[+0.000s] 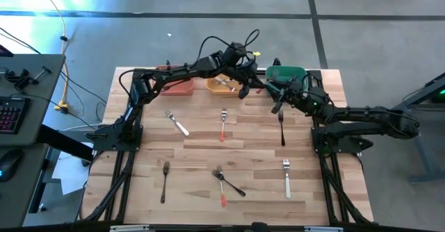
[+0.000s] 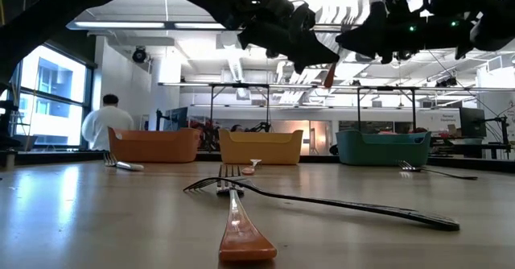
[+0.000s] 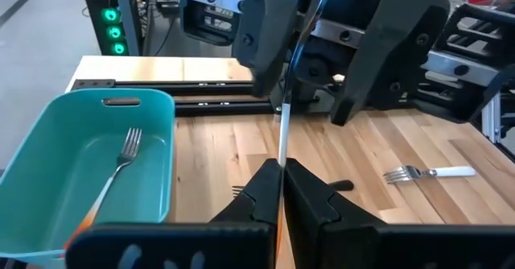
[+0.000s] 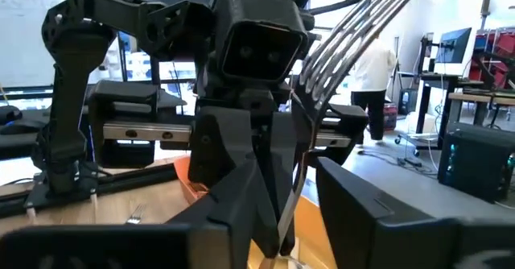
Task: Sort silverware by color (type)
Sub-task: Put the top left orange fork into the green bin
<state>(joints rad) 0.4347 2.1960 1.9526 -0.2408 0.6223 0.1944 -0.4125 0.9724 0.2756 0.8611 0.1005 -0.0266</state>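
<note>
Left gripper (image 3: 282, 190) pinched a fork (image 3: 283, 132) between its jaws; right gripper's state was indiscernible; crowding risked collision

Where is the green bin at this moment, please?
In the high view, the green bin stands at the table's far edge on the right side, right of the orange bin. The right gripper is just in front of it.
</note>
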